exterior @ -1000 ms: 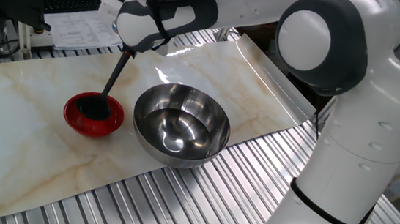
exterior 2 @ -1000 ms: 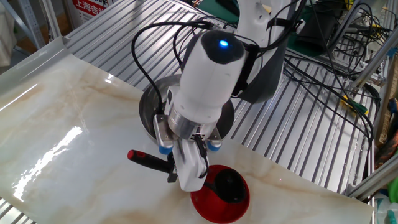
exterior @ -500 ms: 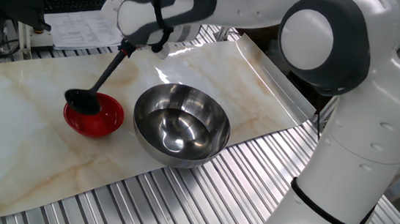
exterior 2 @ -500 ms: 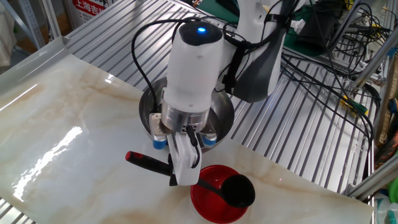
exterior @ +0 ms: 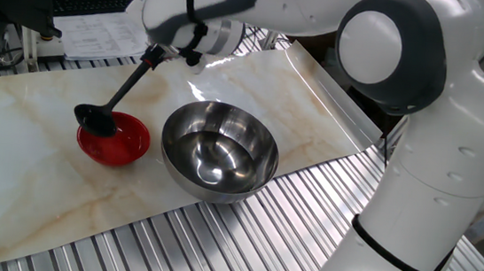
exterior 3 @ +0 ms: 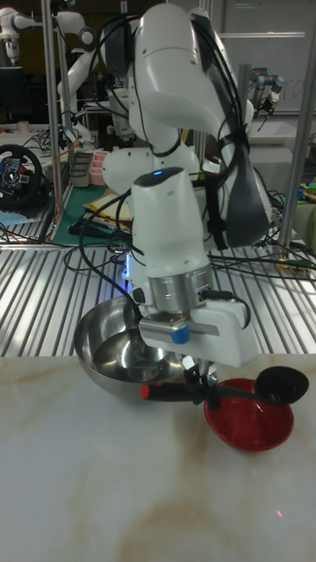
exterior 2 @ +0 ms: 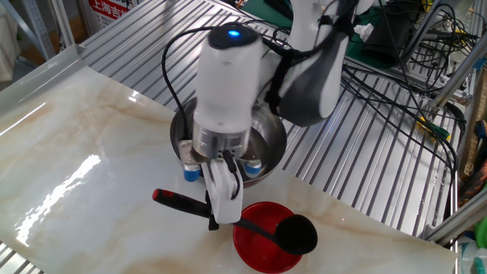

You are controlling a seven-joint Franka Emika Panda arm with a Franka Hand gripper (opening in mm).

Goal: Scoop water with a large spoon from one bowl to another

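Observation:
My gripper [exterior: 155, 53] is shut on the handle of the large spoon [exterior: 96, 120], a black ladle with a red grip end [exterior 2: 164, 197]. Its cup [exterior 2: 297, 234] hangs tilted just above the outer rim of the small red bowl [exterior: 138, 140], clear of the bowl's inside. In the tall fixed view the cup [exterior 3: 279, 385] sits over the red bowl [exterior 3: 250, 432] to the right of the gripper [exterior 3: 198, 379]. The large steel bowl [exterior: 178, 170] stands right beside the red one, partly hidden behind the wrist in the other fixed view [exterior 2: 272, 141]. Water shows only as glints inside the steel bowl.
Both bowls rest on a marble-patterned sheet [exterior: 17, 158] with a raised far edge [exterior: 327, 81], laid on a slatted metal table [exterior: 241, 242]. Cables [exterior 2: 396, 84] trail off the table side. The robot's base column [exterior: 433, 189] stands at the right.
The ladle's cup has risen out of the red bowl and swung outward over its rim. The gripper turned almost in place, still holding the handle.

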